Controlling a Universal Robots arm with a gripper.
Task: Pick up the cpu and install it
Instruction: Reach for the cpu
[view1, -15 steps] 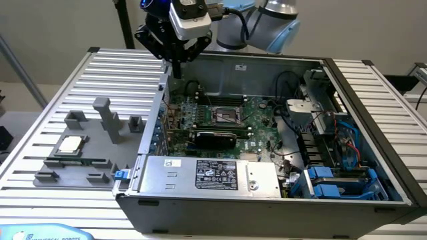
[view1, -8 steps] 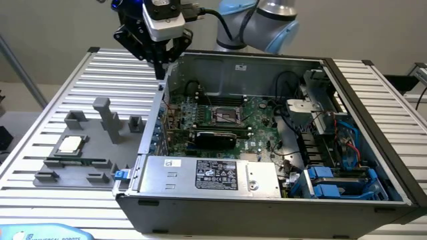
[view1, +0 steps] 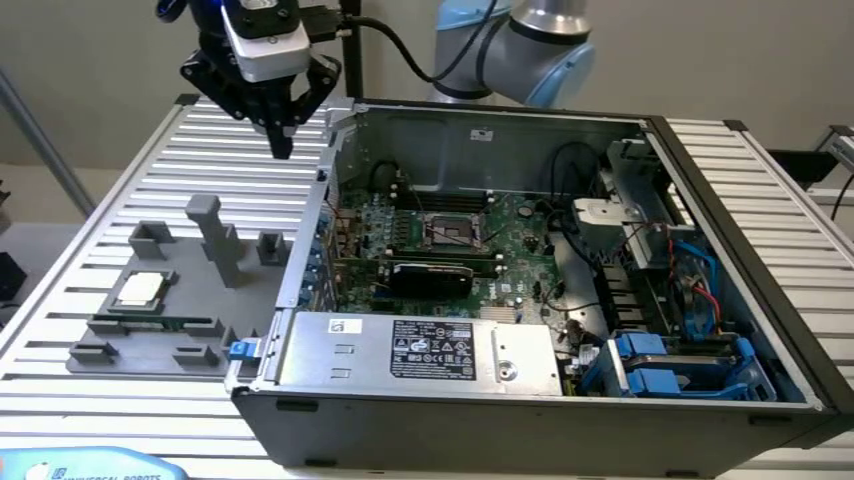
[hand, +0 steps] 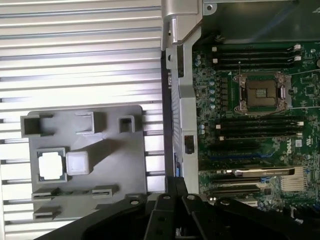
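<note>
The cpu (view1: 139, 290) is a small square chip with a silvery-beige top. It lies in a recess of the grey plastic fixture (view1: 174, 300) on the slatted table, at the exterior view's left; in the wrist view the cpu (hand: 50, 165) shows as a pale square. My gripper (view1: 279, 150) hangs high above the table's far left part, beside the computer case's wall. Its fingers (hand: 170, 200) are shut together with nothing between them. The open socket (view1: 447, 232) sits on the motherboard inside the case, and the wrist view has the socket (hand: 261, 94) too.
The open computer case (view1: 534, 400) takes up the middle and the exterior view's right, with a power supply (view1: 420, 350) at the front and drive bays with blue tabs (view1: 667, 365). A green memory stick (view1: 158, 324) lies in the fixture. A tall grey post (view1: 214, 235) rises from it.
</note>
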